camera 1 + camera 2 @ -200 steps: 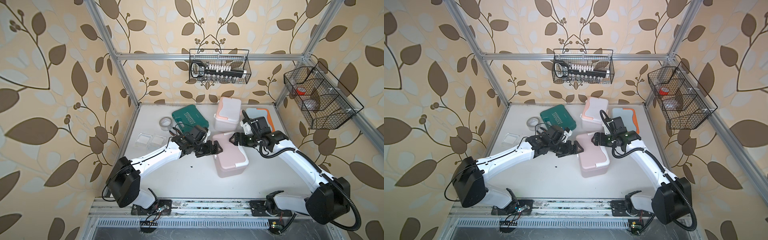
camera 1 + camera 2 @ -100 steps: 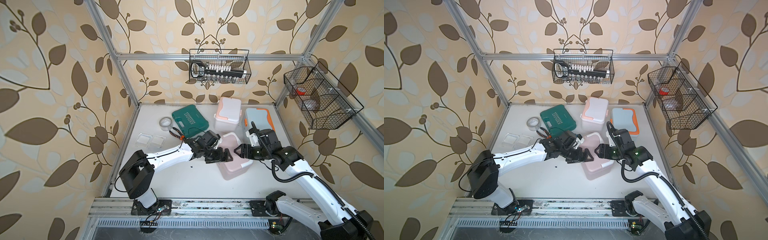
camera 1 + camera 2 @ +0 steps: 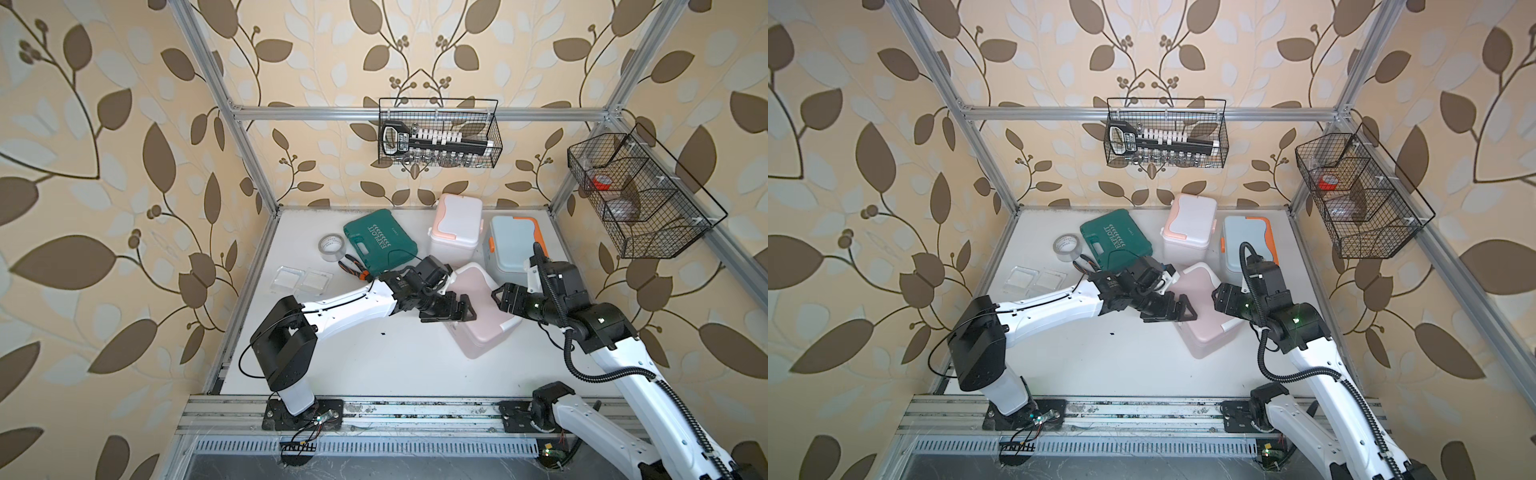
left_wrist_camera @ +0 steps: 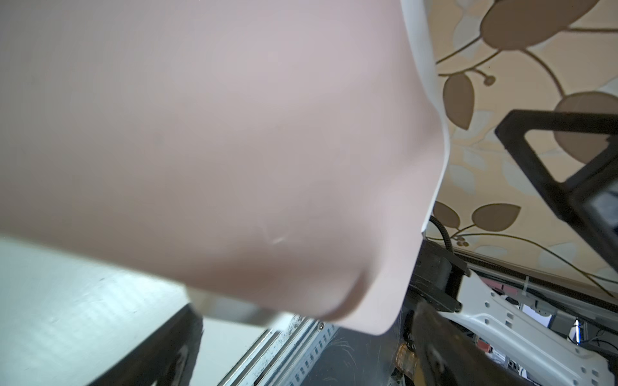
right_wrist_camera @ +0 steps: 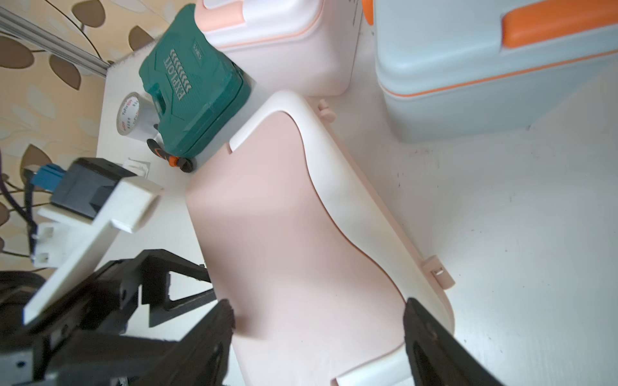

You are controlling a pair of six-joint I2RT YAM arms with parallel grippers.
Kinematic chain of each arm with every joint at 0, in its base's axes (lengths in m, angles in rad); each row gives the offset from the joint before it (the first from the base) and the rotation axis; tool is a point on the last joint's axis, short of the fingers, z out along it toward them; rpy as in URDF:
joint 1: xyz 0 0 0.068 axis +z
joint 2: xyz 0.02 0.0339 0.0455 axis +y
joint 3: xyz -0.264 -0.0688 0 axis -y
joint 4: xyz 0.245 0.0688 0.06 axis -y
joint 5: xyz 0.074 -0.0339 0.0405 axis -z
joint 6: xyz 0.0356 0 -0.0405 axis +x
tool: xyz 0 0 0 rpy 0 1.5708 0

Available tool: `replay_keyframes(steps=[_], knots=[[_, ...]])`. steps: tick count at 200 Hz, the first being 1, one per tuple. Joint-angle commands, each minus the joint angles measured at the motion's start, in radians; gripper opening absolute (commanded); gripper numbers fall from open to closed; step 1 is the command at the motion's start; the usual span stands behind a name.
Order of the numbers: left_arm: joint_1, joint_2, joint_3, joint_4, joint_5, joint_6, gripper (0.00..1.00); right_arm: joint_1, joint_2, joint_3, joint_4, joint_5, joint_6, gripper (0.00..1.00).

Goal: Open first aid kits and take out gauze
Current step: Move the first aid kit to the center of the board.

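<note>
The pink first aid kit [image 3: 482,316] [image 3: 1204,320] lies mid-table with its lid down. My left gripper [image 3: 457,313] [image 3: 1177,311] stands open against its left side, and the kit's wall [image 4: 234,133] fills the left wrist view between the spread fingers [image 4: 160,351]. My right gripper [image 3: 500,297] [image 5: 319,310] is open at the kit's right edge. Behind stand the white and peach kit [image 3: 457,224] and the light blue kit [image 3: 513,245], both closed. Two gauze packets [image 3: 286,277] [image 3: 316,280] lie at the table's left.
A dark green case [image 3: 380,241] [image 5: 197,83], a tape roll [image 3: 332,247] and orange-handled pliers [image 3: 353,268] sit at the back left. Wire baskets hang on the back wall [image 3: 438,139] and the right wall [image 3: 636,199]. The metal rail [image 3: 374,411] runs along the front edge.
Both grippers have moved mostly to the right, and slightly toward the front. The kit has shifted slightly toward the front right.
</note>
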Motion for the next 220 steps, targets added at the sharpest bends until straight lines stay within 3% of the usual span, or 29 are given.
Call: replay_keyframes(steps=[1,22,50,75,98,111,126,178,197,220], knots=[[0.101,-0.134,-0.012,-0.087,-0.053,0.072,0.99,-0.004,-0.014,0.037,-0.01,0.006,-0.019,0.84],[0.165,-0.141,0.011,-0.095,-0.058,0.115,0.99,-0.004,-0.011,0.029,0.016,-0.06,-0.021,0.89],[0.201,-0.017,0.154,-0.145,-0.051,0.198,0.99,-0.004,-0.015,0.017,0.043,-0.143,-0.021,0.91],[0.195,0.109,0.239,-0.122,0.051,0.209,0.99,-0.004,-0.018,0.034,0.024,-0.205,-0.022,0.91],[0.164,0.172,0.257,-0.072,0.085,0.205,0.99,0.002,-0.039,-0.015,0.025,-0.391,0.017,0.88],[0.149,0.21,0.274,-0.07,0.095,0.206,0.99,0.036,-0.082,-0.072,0.068,-0.498,0.064,0.86],[0.141,0.229,0.276,-0.061,0.097,0.203,0.99,0.113,-0.137,-0.128,0.113,-0.527,0.123,0.85],[0.05,0.236,0.263,-0.023,0.089,0.126,0.99,0.445,-0.185,-0.302,0.254,-0.415,0.302,0.82],[0.022,0.234,0.25,-0.001,0.07,0.092,0.99,0.553,-0.141,-0.295,0.225,-0.274,0.331,0.81],[-0.003,0.241,0.244,0.055,0.071,0.057,0.99,0.562,-0.118,-0.283,0.116,-0.062,0.364,0.76]])
